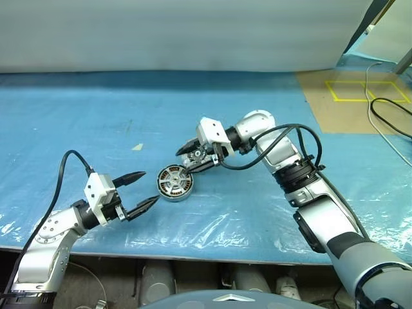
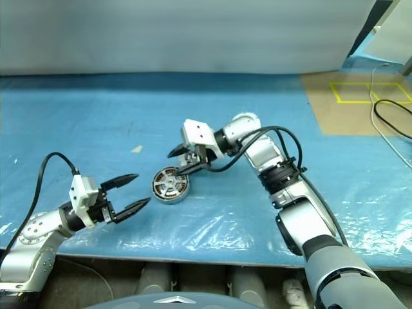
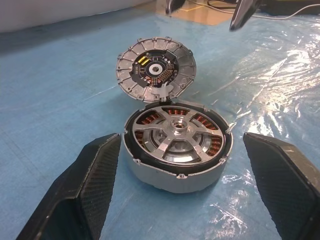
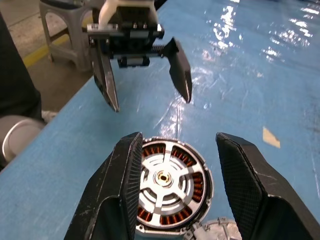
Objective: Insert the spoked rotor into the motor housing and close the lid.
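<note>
Spoked rotor (image 3: pixel 177 145): silver spokes and hub, copper-coloured windings between them, grey-white outer rim. Lid: silver-grey segmented rim, black centre with yellow and orange marks. Table (image 1: pixel 96 116): blue sheet under clear, glossy wrinkled plastic; a tan panel with yellow taped lines at its far right corner. Both grippers' fingers (image 3: pixel 80 195): black, woven carbon pattern.

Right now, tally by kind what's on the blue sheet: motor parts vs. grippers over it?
Motor parts: 2 (round silver housing with copper-wound spoked rotor seated inside; round grey segmented lid standing open at its rim)
Black two-finger grippers: 2 (left, right)
Total: 4
</note>
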Controlling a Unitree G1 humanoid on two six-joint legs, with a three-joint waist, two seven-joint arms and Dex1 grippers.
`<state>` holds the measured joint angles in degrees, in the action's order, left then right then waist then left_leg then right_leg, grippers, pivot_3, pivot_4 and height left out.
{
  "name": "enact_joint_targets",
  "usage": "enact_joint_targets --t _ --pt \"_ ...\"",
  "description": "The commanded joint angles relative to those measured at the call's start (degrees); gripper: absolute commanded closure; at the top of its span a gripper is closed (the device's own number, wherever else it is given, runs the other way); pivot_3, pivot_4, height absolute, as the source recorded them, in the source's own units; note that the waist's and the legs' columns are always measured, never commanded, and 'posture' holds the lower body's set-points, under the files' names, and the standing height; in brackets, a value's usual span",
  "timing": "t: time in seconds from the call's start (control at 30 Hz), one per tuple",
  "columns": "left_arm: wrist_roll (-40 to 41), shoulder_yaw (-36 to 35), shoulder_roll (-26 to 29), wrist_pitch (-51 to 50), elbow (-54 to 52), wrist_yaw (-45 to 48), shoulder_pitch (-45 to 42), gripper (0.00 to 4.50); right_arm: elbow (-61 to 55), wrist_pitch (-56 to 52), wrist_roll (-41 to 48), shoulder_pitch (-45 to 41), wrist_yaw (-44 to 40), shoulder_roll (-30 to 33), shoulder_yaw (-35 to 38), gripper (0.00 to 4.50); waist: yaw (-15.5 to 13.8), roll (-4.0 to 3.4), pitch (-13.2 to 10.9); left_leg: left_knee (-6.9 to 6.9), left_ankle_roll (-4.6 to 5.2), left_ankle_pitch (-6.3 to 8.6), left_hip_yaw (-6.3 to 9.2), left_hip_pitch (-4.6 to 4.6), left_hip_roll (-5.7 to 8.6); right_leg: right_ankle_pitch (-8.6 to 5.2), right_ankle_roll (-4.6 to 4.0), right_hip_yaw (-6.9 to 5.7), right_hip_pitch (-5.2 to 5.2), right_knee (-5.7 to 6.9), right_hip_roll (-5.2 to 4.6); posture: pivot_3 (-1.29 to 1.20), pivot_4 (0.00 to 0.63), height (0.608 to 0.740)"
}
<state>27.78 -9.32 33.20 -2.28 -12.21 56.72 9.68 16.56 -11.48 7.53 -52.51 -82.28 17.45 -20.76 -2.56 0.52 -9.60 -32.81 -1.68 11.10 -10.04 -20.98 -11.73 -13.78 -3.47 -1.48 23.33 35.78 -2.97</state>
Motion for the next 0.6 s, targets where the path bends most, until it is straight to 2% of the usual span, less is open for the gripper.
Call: enact_joint_targets --t 0.03,0.33,0.43,0.6 --pt "0.7 -1.0 0.1 0.8 -1.0 0.2 -0.1 0.36 -4.2 -2.7 2.9 -0.7 0.9 1.1 2.7 2.08 0.0 0.0 0.0 0.0 0.0 0.0 0.0 0.0 0.0 0.0 0.0 0.0 0.0 0.0 0.0 0.0 0.15 0.74" --pt "2.2 -1.1 0.6 -1.9 -1.2 -0.5 -4.7 0.36 -18.2 -14.4 8.1 11.3 8.8 10.7 11.3 2.08 -1.4 0.01 0.0 0.0 -0.12 -0.07 0.0 0.02 0.04 0.0 0.01 0.01 -0.04 -0.02 0.0 0.0 0.15 0.74" --pt "2.4 -0.4 0.6 -2.8 -0.5 -0.1 -7.6 0.36 -22.6 -17.9 9.7 15.7 11.4 13.7 13.9 2.7 -1.6 0.01 0.0 0.01 -0.17 -0.1 0.01 0.06 0.01 0.0 0.01 0.01 -0.05 0.01 0.03 0.0 0.15 0.74" --pt "2.0 1.5 0.5 -3.6 2.0 1.7 -12.1 0.36 -28.5 -21.6 12.1 22.6 15.9 16.0 16.6 4.37 -1.4 0.0 0.0 0.03 -0.19 -0.11 0.01 0.12 0.04 0.01 0.02 0.07 -0.05 0.0 0.03 0.0 0.15 0.74"
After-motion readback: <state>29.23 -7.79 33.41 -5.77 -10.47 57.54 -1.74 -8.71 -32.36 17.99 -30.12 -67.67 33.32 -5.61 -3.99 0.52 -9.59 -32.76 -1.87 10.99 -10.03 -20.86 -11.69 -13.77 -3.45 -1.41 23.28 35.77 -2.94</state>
